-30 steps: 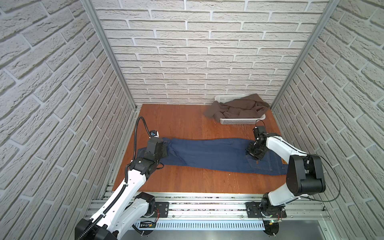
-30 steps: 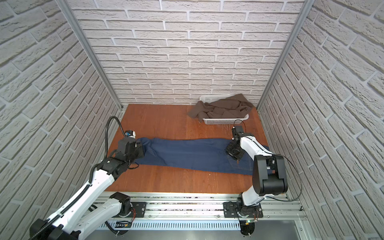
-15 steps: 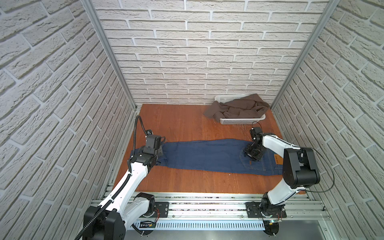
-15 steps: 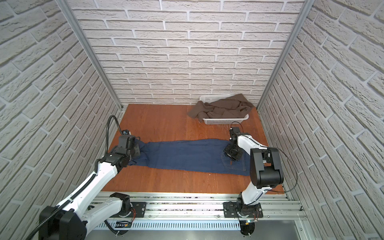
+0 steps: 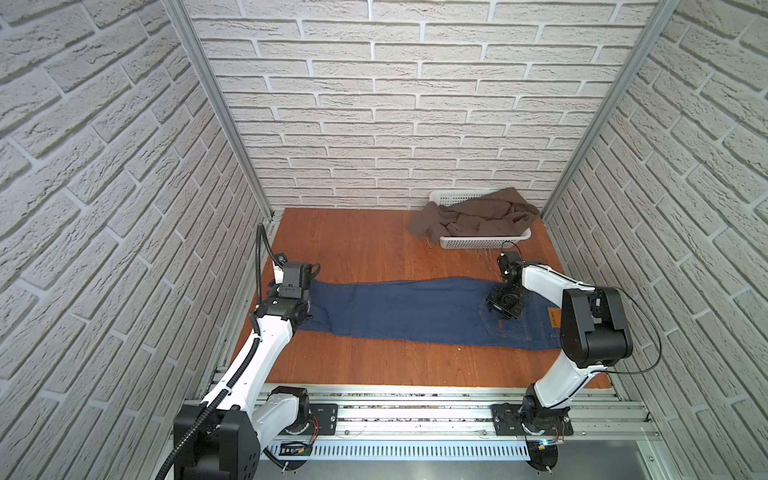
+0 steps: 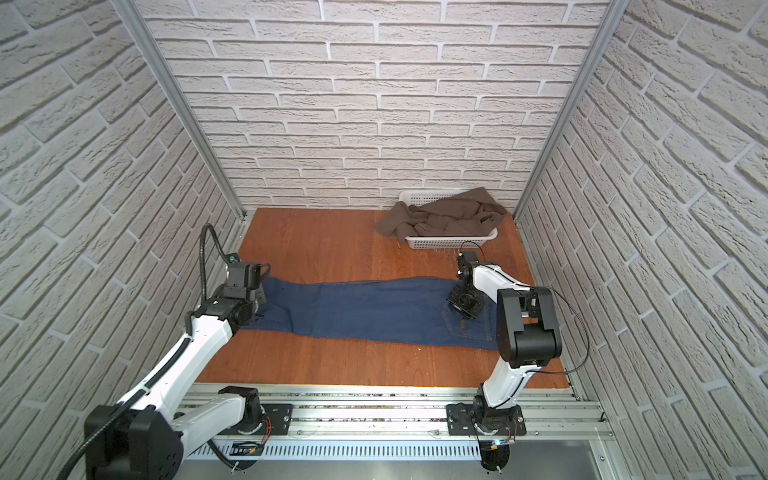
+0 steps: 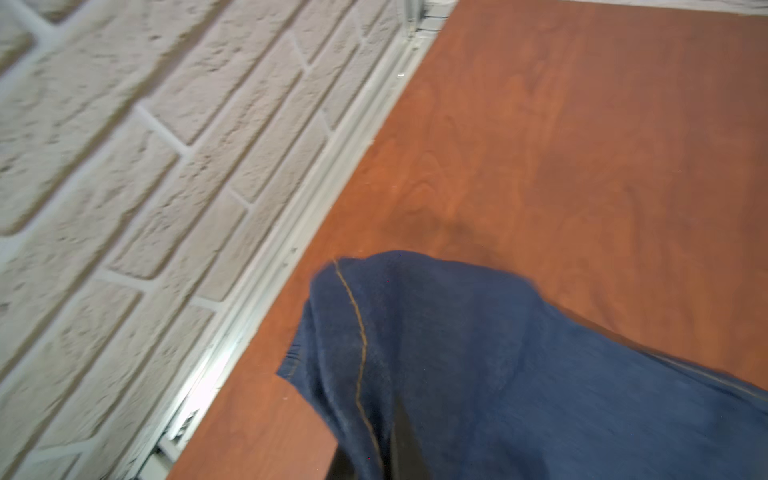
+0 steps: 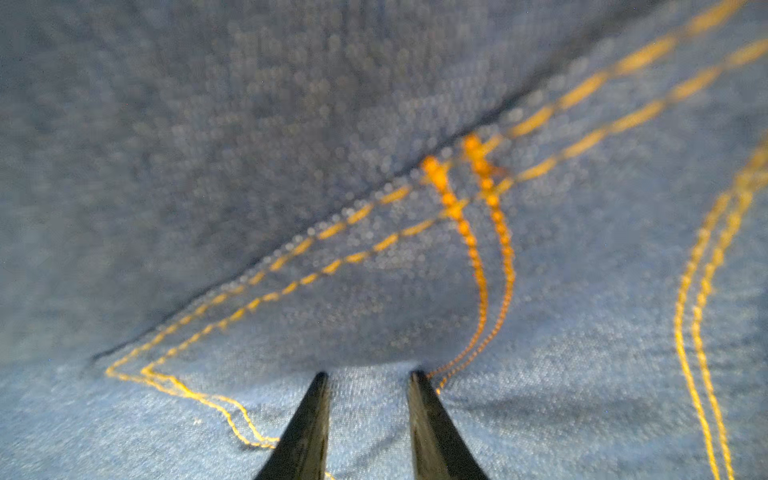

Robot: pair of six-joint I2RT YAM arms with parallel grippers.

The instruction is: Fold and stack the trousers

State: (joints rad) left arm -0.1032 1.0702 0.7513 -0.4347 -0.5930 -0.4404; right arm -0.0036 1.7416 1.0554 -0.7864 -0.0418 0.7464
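Observation:
The trousers (image 5: 399,309) (image 6: 361,309), dark blue jeans with orange stitching, lie stretched across the wooden table, leg ends to the left and waist with its tan patch (image 5: 554,319) to the right. My left gripper (image 5: 299,291) (image 6: 249,291) is at the leg ends. In the left wrist view it (image 7: 374,453) is shut on a bunched fold of denim beside the hem (image 7: 353,299). My right gripper (image 5: 505,305) (image 6: 465,307) points down onto the seat by the back pocket. Its fingertips (image 8: 322,382) stand apart, pressed on the cloth, and the gripper (image 8: 370,376) is open.
A white basket (image 5: 484,241) (image 6: 453,240) stands at the back right with brown cloth (image 5: 478,218) spilling over its left rim. Brick walls close in on the left, back and right. A metal rail (image 5: 415,409) runs along the front edge.
My left gripper has moved left with the leg ends. My right gripper has come down a little onto the seat. The trousers have shifted slightly left.

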